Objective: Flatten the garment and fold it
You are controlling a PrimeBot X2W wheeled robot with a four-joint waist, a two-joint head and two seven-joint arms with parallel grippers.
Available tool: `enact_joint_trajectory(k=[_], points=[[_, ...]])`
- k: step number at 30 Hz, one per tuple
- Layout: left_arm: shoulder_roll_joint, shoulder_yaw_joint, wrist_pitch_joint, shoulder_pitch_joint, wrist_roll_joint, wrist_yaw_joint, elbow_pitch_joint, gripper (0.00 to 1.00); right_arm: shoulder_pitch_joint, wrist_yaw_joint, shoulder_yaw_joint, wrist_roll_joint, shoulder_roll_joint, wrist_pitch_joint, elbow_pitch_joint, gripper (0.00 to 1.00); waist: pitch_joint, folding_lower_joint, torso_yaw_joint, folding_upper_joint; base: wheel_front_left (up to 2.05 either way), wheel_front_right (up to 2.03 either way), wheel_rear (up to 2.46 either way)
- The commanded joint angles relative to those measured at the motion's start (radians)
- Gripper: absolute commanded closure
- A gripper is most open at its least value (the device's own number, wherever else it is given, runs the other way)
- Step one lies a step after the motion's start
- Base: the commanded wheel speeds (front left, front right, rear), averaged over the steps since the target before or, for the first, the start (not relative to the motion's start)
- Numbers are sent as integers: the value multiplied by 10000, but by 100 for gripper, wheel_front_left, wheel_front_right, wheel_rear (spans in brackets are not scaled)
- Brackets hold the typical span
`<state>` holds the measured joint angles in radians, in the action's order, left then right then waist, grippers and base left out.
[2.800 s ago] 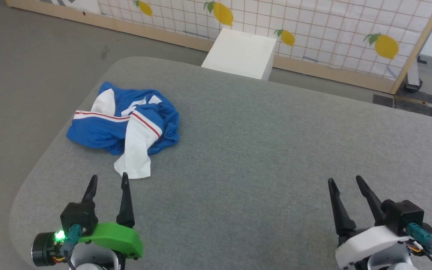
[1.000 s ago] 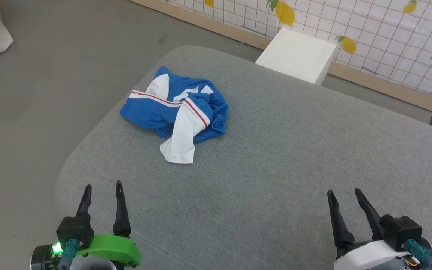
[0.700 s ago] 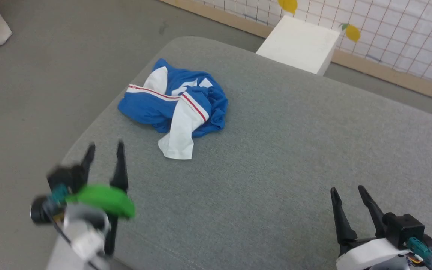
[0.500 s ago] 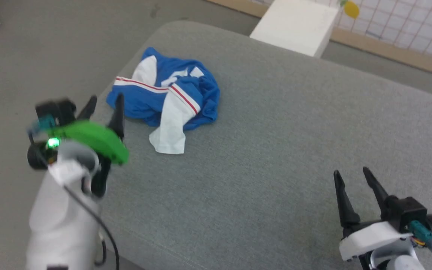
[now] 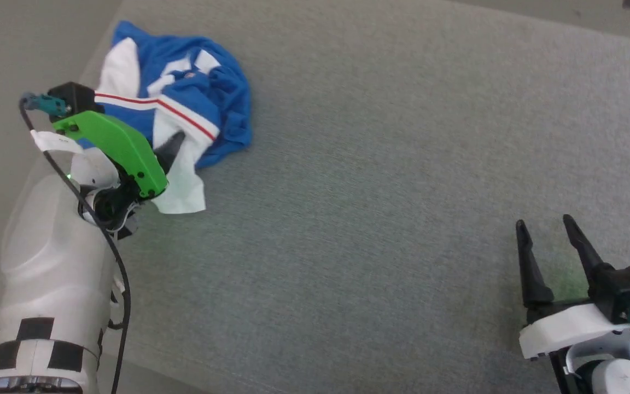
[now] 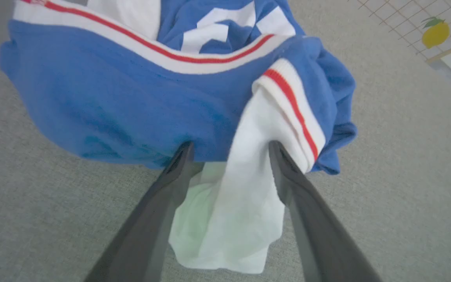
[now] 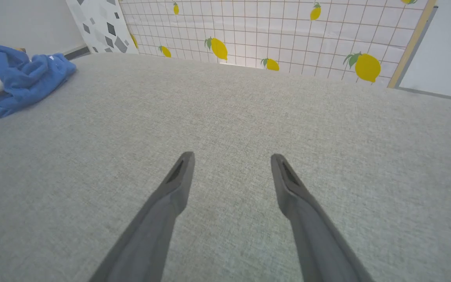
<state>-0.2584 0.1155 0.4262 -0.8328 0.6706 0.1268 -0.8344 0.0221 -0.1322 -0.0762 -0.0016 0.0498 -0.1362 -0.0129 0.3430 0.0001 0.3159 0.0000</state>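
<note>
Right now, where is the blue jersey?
Head view, upper left: the jersey lies crumpled near the grey surface's left edge, the open left pincer straddling its white sleeve.

1. The bench (image 5: pixel 380 164) is a broad pad covered in grey woven cloth. It takes up most of the head view.
2. Dull grey-beige floor (image 5: pixel 14 49) lies beyond the bench's left edge.
3. In the right wrist view, a screen (image 7: pixel 296 35) stands past the far edge of the bench. It is white, ruled with thin reddish grid lines and printed with yellow lemons with green leaves.
4. A pale wooden frame (image 7: pixel 410 43) edges the screen on its right.
5. Left of the screen leans a white panel (image 7: pixel 100 23) with grey and black diamond shapes.
6. A plain pale wall (image 7: pixel 444 51) shows right of the frame, and more of it left of the panel.
7. The light is soft and even across the cloth.
</note>
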Motion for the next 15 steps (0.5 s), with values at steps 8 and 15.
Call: enact_joint_trajectory(k=[8, 15], points=[[33, 298, 150, -97, 236, 37, -875, 100, -80, 15, -114, -32, 4, 85, 284, 0, 889, -1, -594, 0, 0, 0, 0], [-289, 697, -1734, -661, 85, 37, -110, 100, -1, 15, 129, 193, 4, -107, -159, 0, 158, -1, -571, 0, 0, 0, 0]])
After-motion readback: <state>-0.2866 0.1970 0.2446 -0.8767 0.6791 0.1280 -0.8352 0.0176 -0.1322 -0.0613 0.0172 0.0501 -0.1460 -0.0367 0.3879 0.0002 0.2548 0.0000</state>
